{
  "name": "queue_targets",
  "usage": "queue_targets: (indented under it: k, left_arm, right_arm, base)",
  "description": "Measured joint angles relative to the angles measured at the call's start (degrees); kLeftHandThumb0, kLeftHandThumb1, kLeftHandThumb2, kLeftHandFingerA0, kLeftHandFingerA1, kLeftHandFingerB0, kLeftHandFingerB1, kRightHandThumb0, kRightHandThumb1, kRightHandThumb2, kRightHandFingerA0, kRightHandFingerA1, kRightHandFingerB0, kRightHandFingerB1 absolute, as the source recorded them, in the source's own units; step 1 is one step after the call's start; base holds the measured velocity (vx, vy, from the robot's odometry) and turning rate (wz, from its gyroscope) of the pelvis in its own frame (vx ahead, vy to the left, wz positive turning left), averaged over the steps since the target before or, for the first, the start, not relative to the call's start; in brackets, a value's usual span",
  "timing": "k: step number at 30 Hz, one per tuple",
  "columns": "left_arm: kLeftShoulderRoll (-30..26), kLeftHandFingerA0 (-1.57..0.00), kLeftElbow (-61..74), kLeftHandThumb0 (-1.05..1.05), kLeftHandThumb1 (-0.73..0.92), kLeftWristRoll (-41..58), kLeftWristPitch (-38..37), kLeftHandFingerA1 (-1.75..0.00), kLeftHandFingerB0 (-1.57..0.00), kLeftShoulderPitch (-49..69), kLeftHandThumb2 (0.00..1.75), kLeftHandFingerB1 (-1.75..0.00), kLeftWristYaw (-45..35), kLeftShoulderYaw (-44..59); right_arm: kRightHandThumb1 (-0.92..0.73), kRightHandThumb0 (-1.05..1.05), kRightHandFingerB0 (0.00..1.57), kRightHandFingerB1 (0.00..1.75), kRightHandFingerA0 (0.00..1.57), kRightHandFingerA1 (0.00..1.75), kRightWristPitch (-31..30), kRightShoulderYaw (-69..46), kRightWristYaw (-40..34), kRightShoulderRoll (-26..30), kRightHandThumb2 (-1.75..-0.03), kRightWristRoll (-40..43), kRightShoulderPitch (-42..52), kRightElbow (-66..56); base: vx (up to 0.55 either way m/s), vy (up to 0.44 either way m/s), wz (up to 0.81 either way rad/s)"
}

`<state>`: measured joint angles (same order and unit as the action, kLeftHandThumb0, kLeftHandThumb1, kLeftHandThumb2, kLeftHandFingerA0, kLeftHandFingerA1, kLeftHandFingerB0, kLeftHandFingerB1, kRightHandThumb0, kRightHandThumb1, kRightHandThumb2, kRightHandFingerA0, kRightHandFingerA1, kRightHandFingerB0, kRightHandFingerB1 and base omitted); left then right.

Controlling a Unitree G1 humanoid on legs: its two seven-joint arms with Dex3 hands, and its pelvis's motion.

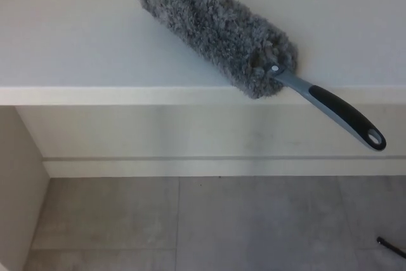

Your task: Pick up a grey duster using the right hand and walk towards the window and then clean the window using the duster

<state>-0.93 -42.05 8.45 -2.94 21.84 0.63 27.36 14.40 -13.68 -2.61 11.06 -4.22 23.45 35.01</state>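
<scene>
A grey fluffy duster (212, 26) lies at a slant on a white tabletop (70, 36), its head pointing to the upper left. Its grey and black handle (339, 111) sticks out over the table's front edge at the right, ending in a hanging loop. Neither of my hands shows in the head view.
The table's front edge (127, 96) runs across the picture, with a white side panel (16, 182) at the left below it. A white wall and skirting board (190, 166) lie under the table, then grey floor tiles (190, 220). A small dark object (391, 246) shows at the bottom right.
</scene>
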Motion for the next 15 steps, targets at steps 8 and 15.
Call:
queue_targets:
  k: [8, 15]
  left_arm:
    - [0.87, -1.06, -2.66, 0.13, 0.55, 1.24, -2.06, -1.13, -0.87, -1.12, 1.16, -0.91, 0.12, 0.84]
    - [1.41, -1.02, -3.07, 0.14, 0.55, 1.23, -2.12, -1.11, -0.85, -1.76, 1.17, -0.9, 0.3, 0.27]
  right_arm:
    - [-0.59, -0.17, 0.44, 0.64, 0.74, 0.83, 3.46, 0.93, -2.72, -0.07, -0.81, -1.88, 1.46, -8.13]
    - [-0.59, -0.34, 0.22, 0.55, 0.48, 0.84, 5.44, 1.07, -6.24, -0.79, -0.63, -6.64, 8.65, -26.05]
  base:
    - [0.0, 0.0, 0.0]
    - [0.0, 0.0, 0.0]
